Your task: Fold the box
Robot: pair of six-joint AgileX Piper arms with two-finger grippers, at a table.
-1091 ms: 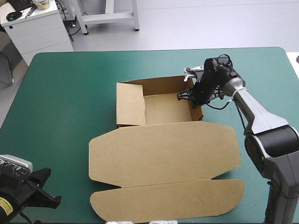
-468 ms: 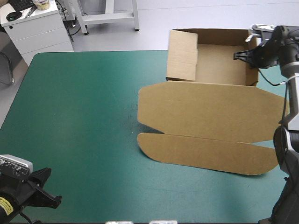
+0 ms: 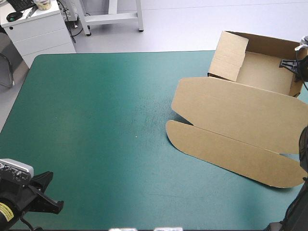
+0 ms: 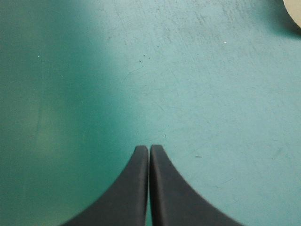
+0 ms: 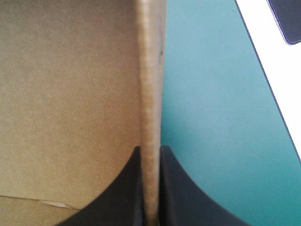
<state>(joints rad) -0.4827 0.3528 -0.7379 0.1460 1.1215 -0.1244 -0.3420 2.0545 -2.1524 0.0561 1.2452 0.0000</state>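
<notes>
**1. Box point(image 3: 250, 96).** In the high view the brown box lies in the 2 o'clock sector of the surface point(image 3: 96, 125). It is an open tray point(image 3: 262, 72) with the lid point(image 3: 231, 113) laid out flat.
- The tray sits at the far-right corner and crosses the line of the surface's far edge. Whether it rests there or is raised cannot be told.
- From the tray the lid runs toward 6 to 7 o'clock and ends in a long front flap point(image 3: 231, 154) with rounded ends.
- The side panel point(image 3: 230, 55) at the tray's 9 o'clock side is folded inward over the tray.

**2. Right pincer point(image 3: 292, 64).** It is at the tray's 3 o'clock wall.
- In the right wrist view the two black fingers point(image 5: 124, 197) are all but closed.
- The top edge of the brown wall point(image 5: 151, 94) is clamped between them.
- The inside of the tray lies on one side of the wall and the teal-green cover point(image 5: 207, 122) on the other.

**3. Left pincer point(image 3: 48, 195).** It is at the 8 o'clock corner of the surface, well apart from the box.
- In the left wrist view its black fingers point(image 4: 124, 197) are pressed together into one pointed arch.
- They grip nothing, and only the cover lies ahead of the tips.
</notes>
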